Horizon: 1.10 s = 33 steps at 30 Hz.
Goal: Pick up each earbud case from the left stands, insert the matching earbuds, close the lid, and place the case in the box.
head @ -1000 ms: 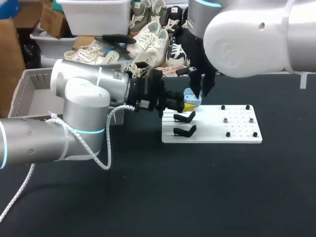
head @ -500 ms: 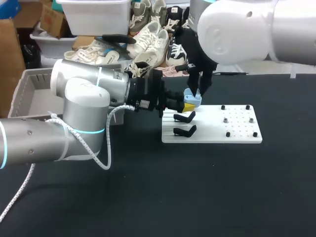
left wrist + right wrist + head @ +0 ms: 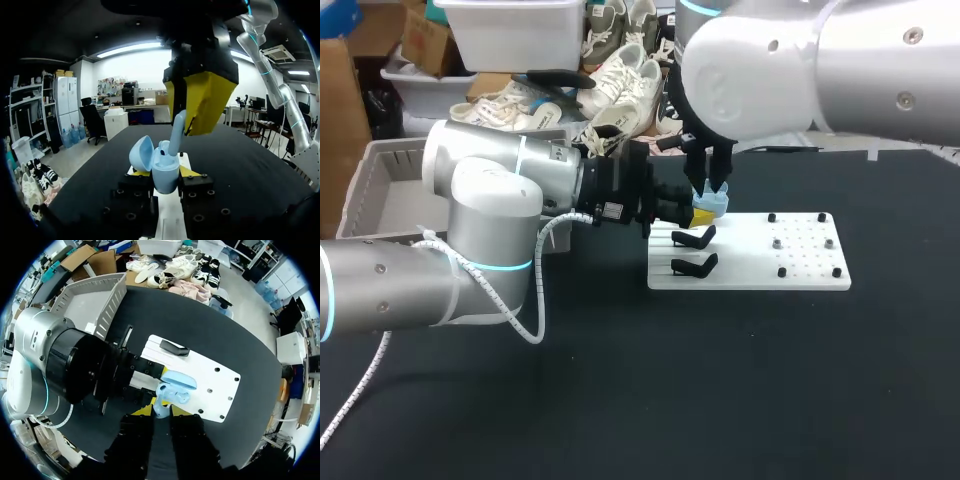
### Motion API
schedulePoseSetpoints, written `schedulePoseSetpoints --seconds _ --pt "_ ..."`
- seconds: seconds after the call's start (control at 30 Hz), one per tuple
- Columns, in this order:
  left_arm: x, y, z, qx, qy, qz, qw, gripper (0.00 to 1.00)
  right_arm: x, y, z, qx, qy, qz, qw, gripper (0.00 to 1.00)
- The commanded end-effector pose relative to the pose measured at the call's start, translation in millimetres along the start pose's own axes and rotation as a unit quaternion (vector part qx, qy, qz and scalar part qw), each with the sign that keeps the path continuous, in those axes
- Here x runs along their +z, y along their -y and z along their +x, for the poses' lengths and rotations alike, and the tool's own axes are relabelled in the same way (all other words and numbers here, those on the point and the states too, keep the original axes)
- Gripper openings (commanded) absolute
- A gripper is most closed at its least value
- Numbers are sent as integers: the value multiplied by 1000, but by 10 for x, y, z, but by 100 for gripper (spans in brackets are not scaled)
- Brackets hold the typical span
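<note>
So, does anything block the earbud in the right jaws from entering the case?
Nothing visible does. The lid is swung open to one side, and the earbud reaches down to the open top of the case.

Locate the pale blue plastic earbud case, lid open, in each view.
Head view: earbud case at the white board's far left corner, below the right gripper.
Left wrist view: case clamped in the left gripper.
Right wrist view: case ahead of the right gripper's earbud, over the board.
Shared landmark: the white board.
</note>
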<state>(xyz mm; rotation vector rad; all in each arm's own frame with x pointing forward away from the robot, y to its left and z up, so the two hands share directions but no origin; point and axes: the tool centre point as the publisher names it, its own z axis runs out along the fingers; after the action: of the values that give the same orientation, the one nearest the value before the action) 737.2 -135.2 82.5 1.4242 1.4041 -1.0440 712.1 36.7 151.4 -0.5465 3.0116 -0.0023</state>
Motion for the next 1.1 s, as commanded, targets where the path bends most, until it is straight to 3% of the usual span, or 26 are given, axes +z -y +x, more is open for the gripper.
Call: schedulePoseSetpoints --seconds 0.03,1.1 --pt "0 -3 6 0 1 0 1000 0 20 8 -20 1 -4 -1 1000 0" --pt "0 -3 6 0 1 0 1000 0 95 52 -120 8 -11 6 1000 0"
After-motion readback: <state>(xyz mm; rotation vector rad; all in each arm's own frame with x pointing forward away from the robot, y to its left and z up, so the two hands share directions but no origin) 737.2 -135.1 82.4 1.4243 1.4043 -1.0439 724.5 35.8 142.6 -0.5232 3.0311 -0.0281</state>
